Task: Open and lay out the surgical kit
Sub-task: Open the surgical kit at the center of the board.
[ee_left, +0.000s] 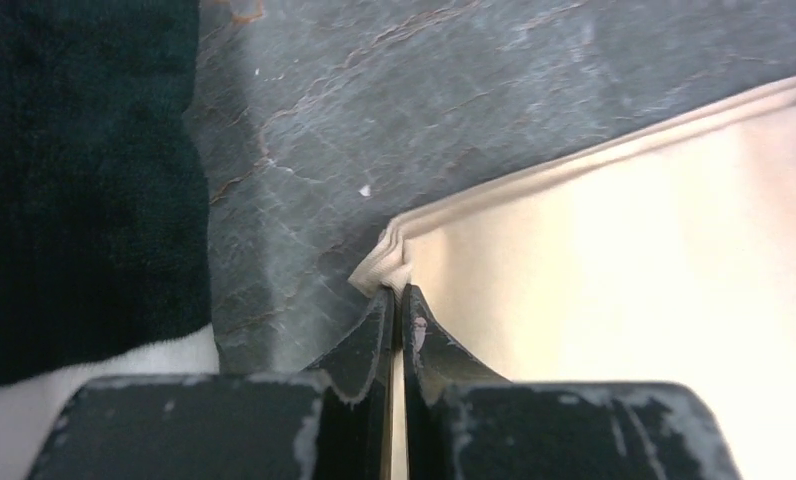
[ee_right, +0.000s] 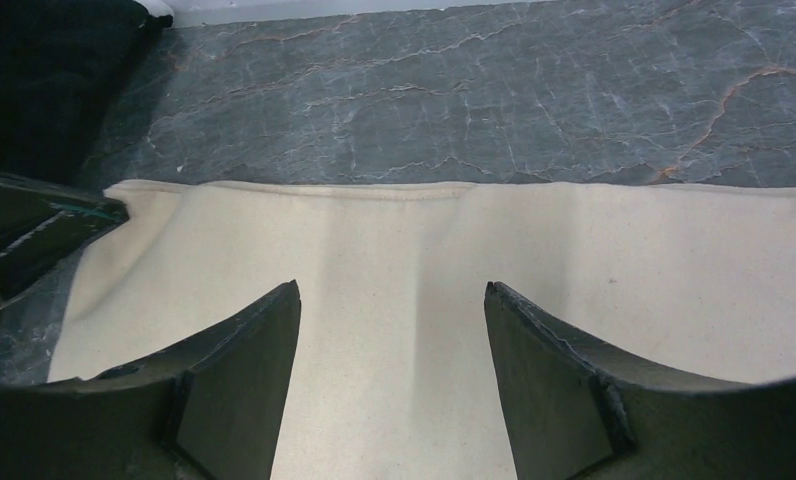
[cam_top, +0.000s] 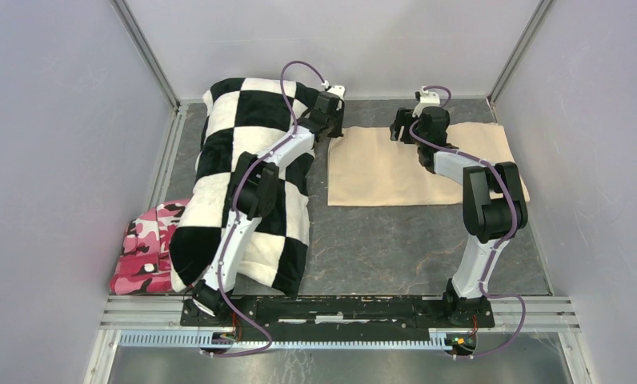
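Left fingers [ee_left: 384,325] — clamped on beige cloth wrap [ee_left: 624,260] corner | right fingers [cam_top: 399,128] — spread wide

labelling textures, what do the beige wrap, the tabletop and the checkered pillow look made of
Beige wrap: matte woven cloth, perhaps cotton; hemmed edge and soft folds at the corner pinched by the left gripper. Tabletop: dark grey with pale veins, slate-like, possibly a printed mat. Checkered pillow: plush, fuzzy pile, fleece-looking.
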You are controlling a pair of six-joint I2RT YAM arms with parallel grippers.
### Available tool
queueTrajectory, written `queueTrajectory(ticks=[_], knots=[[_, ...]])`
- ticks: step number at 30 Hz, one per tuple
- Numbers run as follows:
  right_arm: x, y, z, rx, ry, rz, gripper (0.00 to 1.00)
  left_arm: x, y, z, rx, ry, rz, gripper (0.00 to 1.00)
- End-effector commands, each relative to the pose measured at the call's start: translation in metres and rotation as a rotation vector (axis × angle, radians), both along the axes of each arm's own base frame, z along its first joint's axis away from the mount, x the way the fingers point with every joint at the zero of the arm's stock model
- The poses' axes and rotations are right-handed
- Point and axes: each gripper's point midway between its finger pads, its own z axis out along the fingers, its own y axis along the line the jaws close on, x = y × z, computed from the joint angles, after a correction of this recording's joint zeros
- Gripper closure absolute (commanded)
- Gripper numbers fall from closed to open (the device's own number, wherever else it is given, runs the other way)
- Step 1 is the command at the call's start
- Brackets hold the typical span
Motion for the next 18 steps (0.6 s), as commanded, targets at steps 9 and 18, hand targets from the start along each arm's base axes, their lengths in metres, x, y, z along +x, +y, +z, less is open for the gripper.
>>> queueTrajectory(ticks=[9,18], knots=[[0.003,-0.017,0.032,-0.001,-0.074,-0.023,0.26,-0.024,-0.019,0.104,-0.09,-0.103,-0.048,0.86],[0.008,-0.01,0.028,0.033,-0.058,-0.003,0.25,-0.027,-0.026,0.098,-0.107,-0.082,-0.068,0.89]])
